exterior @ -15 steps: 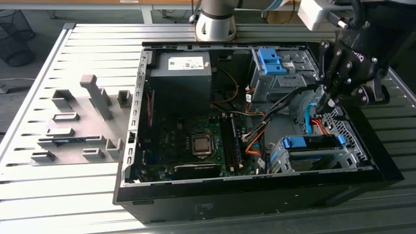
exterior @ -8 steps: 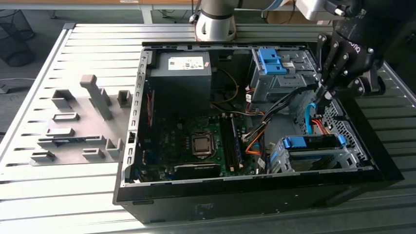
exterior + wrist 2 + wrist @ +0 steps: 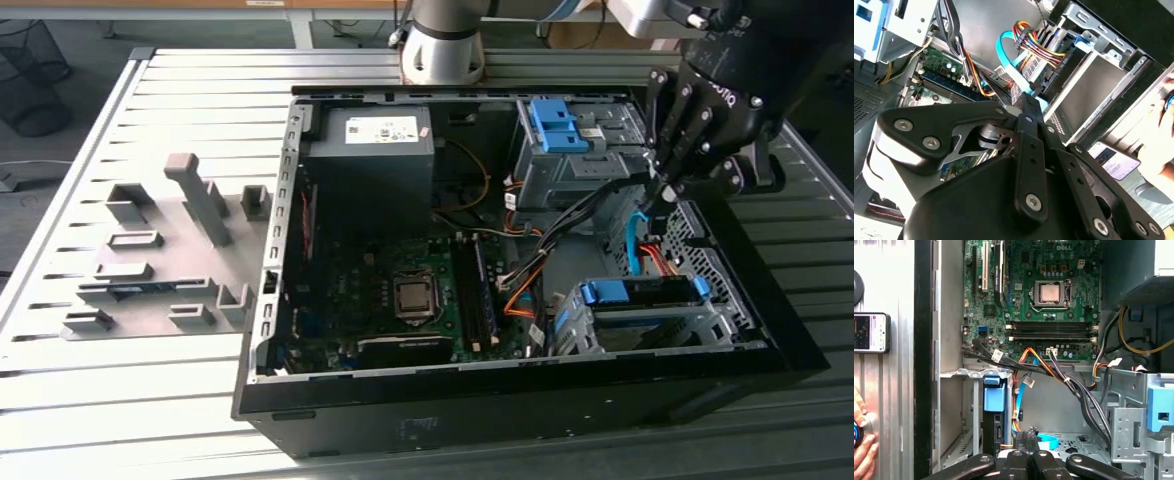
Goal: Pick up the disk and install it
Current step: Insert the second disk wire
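The disk [image 3: 650,318] sits in the grey drive cage [image 3: 587,330] at the near corner of the open computer case, on the exterior view's right. Its blue rail [image 3: 994,397] shows along the cage's open side. My black gripper [image 3: 663,185] hangs over the case between that cage and the farther cage with the blue bracket [image 3: 554,125]. It is apart from the disk. In both wrist views the fingers [image 3: 1026,102] meet at their tips with a light blue flat cable [image 3: 1046,441] between them.
Orange, yellow and black cable bundles [image 3: 1054,370] run under the gripper. The motherboard [image 3: 400,290] and grey power supply [image 3: 371,160] fill the case's other half. A person's hand [image 3: 861,445] and a phone [image 3: 871,332] lie on the table beside the case. Grey fixtures [image 3: 160,270] stand on the exterior view's left.
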